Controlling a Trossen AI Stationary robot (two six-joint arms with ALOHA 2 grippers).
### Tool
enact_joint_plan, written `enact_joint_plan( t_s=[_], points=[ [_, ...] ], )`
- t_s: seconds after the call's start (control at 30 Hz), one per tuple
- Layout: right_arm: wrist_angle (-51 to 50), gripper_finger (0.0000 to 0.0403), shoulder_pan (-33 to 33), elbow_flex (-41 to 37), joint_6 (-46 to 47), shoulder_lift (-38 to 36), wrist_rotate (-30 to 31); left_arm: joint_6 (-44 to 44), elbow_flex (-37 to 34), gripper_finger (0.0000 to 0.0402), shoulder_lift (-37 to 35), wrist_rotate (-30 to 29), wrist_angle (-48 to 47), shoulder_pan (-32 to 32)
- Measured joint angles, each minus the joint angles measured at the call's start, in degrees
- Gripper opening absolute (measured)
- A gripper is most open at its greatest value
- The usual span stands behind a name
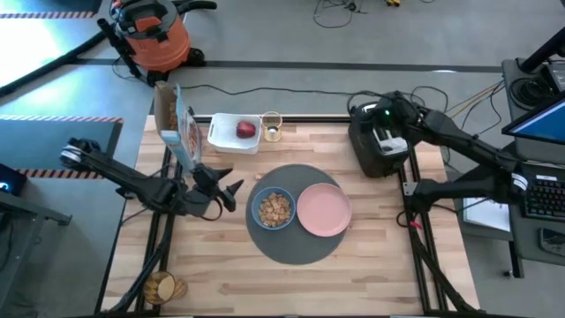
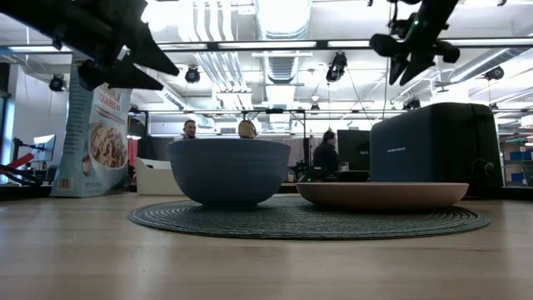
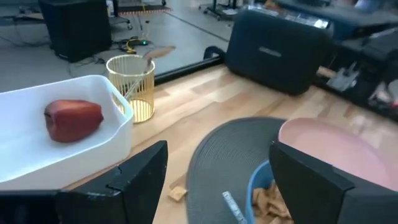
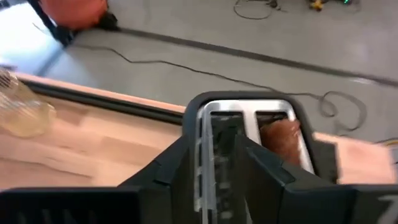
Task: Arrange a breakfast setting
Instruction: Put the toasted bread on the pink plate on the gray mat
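Right gripper [image 1: 386,132] hangs over the black toaster [image 1: 380,141] at the upper right of the high view, its fingers part-way apart above the slots and pinching nothing. Down in one slot sits the toast slice [image 4: 281,138], browned and waiting! Left gripper [image 1: 231,192] hovers at centre-left, just beside the dark grey mat [image 1: 296,249], fingers spread wide and empty.

So where do we stand? The mat is laid mid-table, the blue bowl [image 1: 274,209] sits on it (cereal already in there, by the look of it), and the pink plate [image 1: 323,209] rests beside the bowl, bare. That's the core of the setting done, I'd say.

Left to do: the red apple [image 1: 245,130] lies in the white tray [image 1: 222,133] at the top edge, the glass [image 1: 271,125] stands just right of that tray, and the toast has to come out. What looks like a spoon handle shows beside the blue bowl.
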Motion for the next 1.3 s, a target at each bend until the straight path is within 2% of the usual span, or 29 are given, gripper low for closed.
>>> enact_joint_plan(
  t_s=[0.17,0.37,0.6,0.9,1.3],
  points=[
    [-0.99,0.0158,-4.20,1.99,-4.21,4.80,0.02,0.53,0.00,0.0248,-3.22,3.88,0.75,-0.67],
    [-9.62,0.0184,-11.39,4.26,-4.13,11.70,-0.04,0.71,0.00,0.0239,-2.09,4.03,3.11,-3.16],
    [-10.14,0.0176,-13.76,7.19,-5.63,16.20,-0.23,0.67,0.00,0.0233,-2.09,2.60,3.30,-3.45],
    [-10.23,0.0162,-14.88,8.24,-5.51,17.13,-0.44,0.97,0.00,0.0232,-2.16,1.91,2.32,-3.47],
    [-11.39,0.0155,-14.82,7.39,1.74,19.38,0.95,1.50,0.00,0.0232,-2.36,1.93,-0.95,-3.48]
  ],
)
